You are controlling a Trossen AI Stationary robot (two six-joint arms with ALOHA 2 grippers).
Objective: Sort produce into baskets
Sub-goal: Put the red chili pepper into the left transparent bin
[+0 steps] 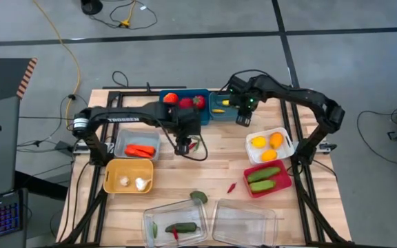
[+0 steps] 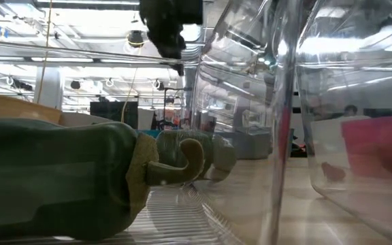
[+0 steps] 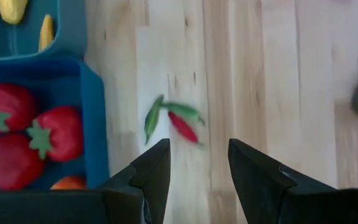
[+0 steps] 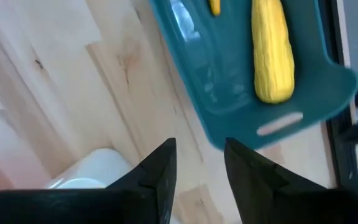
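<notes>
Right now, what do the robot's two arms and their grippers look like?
Both arms are dark, nearly black, built of jointed segments. The left arm carries white lettering along its side and a silver ring near its base. The left gripper and the right gripper each have two dark, wedge-shaped fingers.

high: straight down, whole table [image 1: 212,162] | low: table level | wrists: close, facing tabletop
</notes>
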